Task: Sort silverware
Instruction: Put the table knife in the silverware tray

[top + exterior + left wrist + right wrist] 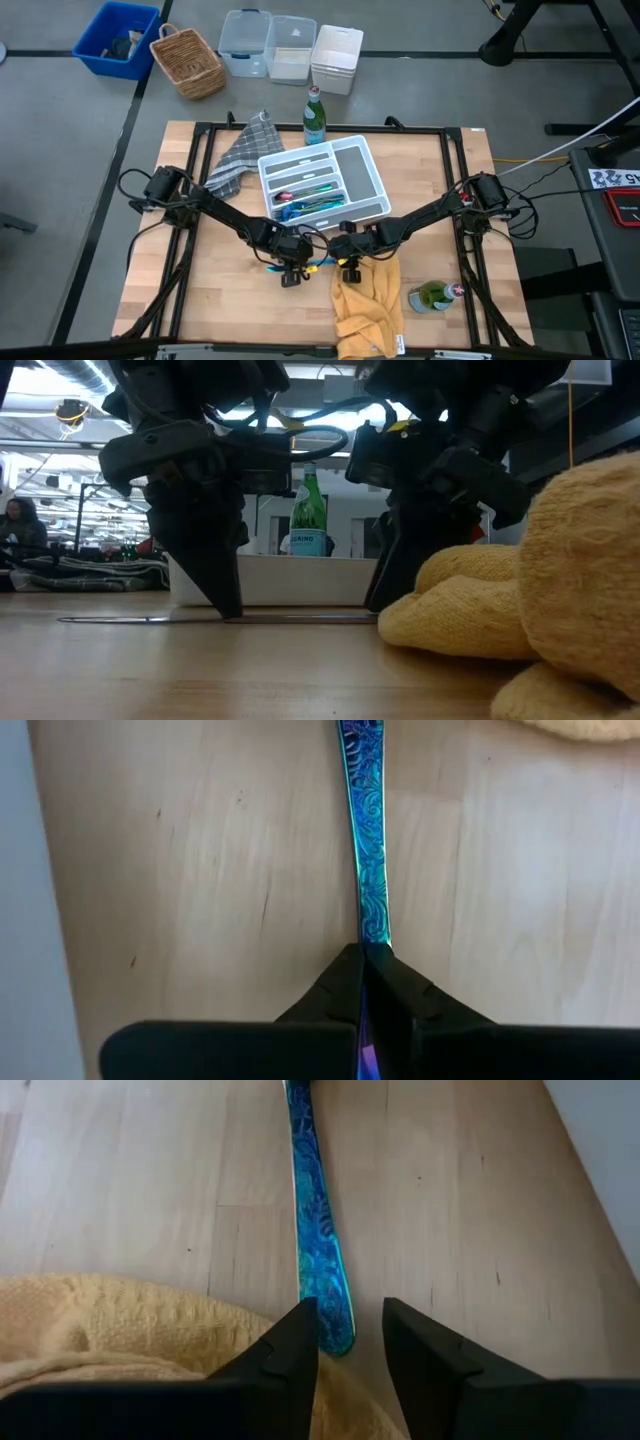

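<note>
Left claw (pixel 368 982) pinches the blue utensil (pixel 364 830); right claw (pixel 350 1342) straddles its end.

Both arms reach inward from 9 and 3 o'clock, wrists meeting low at 6 o'clock. The left gripper (pixel 365 965) points down, fingers pinched together. The right gripper (pixel 350 1330) points down beside it, fingers parted.

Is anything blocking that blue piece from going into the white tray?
Nothing visible. The left gripper is shut on the blue piece, and bare table lies between it and the tray. The yellow cloth sits on the side away from the tray.
</note>
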{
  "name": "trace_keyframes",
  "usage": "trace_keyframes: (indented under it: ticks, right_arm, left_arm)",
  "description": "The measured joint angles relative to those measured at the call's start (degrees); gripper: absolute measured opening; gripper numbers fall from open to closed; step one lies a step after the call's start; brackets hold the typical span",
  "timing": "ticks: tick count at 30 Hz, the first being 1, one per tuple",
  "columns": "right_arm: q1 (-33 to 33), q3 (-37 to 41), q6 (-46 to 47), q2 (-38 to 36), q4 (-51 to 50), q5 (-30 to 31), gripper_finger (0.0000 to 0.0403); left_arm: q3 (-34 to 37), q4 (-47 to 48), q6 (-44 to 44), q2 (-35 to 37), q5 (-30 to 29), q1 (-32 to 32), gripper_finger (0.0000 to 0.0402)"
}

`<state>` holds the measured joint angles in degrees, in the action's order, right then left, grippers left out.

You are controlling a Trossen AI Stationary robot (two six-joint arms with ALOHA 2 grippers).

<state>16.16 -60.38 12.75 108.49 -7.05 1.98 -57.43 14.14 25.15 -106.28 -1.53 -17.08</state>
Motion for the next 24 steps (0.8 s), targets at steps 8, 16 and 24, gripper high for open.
trace_keyframes:
  ticks: [8, 16, 24]
  right_arm:
    - [0.0, 0.0, -0.78, 0.0, -0.33, -1.45, 0.0117]
    - [-0.02, 0.0, 0.31, 0.0, -0.37, -1.11, 0.0117]
    - [-0.02, 0.0, 1.11, 0.2, -0.94, -1.11, 0.0117]
  left_arm:
    - [0.0, -1.68, -0.02, -0.07, 0.52, 1.57, 0.0001]
    - [-0.02, -1.31, 0.31, 0.56, -0.27, 2.9, 0.0001]
    - [0.01, -0.83, -0.02, 1.56, -0.55, 2.97, 0.0001]
